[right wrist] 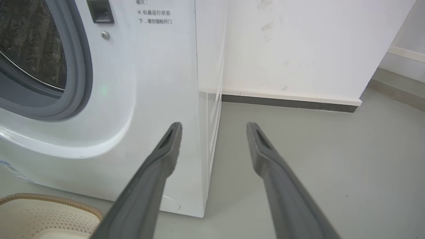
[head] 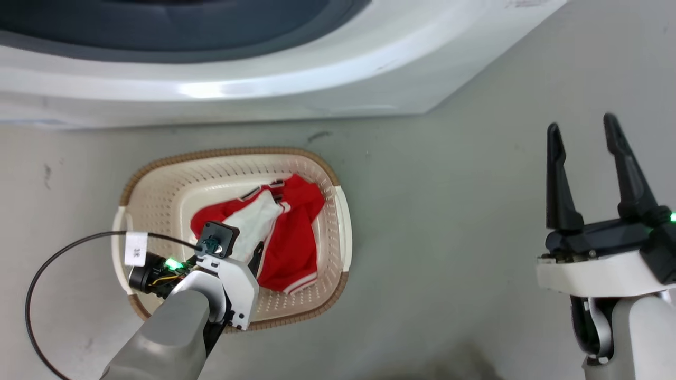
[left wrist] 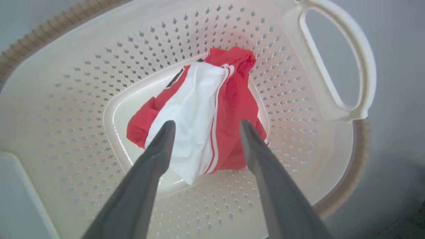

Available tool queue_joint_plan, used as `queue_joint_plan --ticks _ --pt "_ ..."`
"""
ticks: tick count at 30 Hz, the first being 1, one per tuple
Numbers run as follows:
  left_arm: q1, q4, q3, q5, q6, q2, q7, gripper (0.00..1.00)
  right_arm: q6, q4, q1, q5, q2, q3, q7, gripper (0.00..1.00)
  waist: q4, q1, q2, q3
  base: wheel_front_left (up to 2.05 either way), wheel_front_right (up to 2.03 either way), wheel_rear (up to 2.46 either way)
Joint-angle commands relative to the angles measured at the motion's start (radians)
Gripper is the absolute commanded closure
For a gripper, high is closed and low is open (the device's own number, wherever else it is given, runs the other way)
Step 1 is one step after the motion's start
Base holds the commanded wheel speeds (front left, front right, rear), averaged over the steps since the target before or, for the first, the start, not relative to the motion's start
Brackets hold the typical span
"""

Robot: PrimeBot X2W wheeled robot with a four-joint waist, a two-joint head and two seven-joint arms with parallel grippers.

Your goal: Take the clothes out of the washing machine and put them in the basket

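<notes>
The cream basket with its brown rim stands on the floor in front of the washing machine. A red garment with a white inner side and white-striped edges lies crumpled on the basket's bottom. My left gripper points down into the basket, just above the cloth. In the left wrist view its fingers are open, with the garment lying loose below them on the basket. My right gripper hangs open and empty over bare floor to the right. The right wrist view shows the same gripper facing the machine's corner.
The machine's grey-rimmed porthole is open towards me, with the steel drum behind it. A white wall with dark skirting runs to the right. A black cable loops off my left wrist. The basket's edge sits at the machine's foot.
</notes>
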Motion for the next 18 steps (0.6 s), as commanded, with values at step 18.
queue_joint_plan --ticks 18 --pt "0.345 -0.616 0.424 0.213 0.166 0.044 -0.005 0.00 -0.001 0.043 0.142 0.004 0.001 0.004 -0.002 0.00 0.054 0.0001 0.0000 -0.324 0.00 0.00 0.00"
